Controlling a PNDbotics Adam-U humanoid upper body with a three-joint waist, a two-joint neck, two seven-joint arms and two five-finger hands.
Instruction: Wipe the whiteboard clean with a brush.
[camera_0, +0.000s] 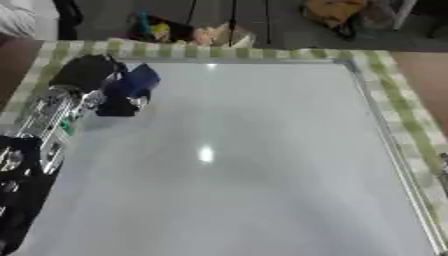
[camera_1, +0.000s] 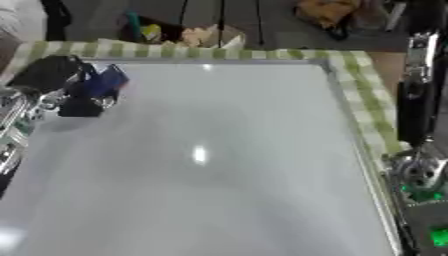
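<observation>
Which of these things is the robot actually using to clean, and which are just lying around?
For the job:
- whiteboard
- blue brush, at the board's far left corner
- left hand, curled round the brush

Just there:
- green checked cloth under the board
- clutter on the floor beyond the table
- right arm, idle at the right edge

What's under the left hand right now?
The left hand holds a blue brush above the whiteboard's far left corner. Any marks beneath the brush are covered.
</observation>
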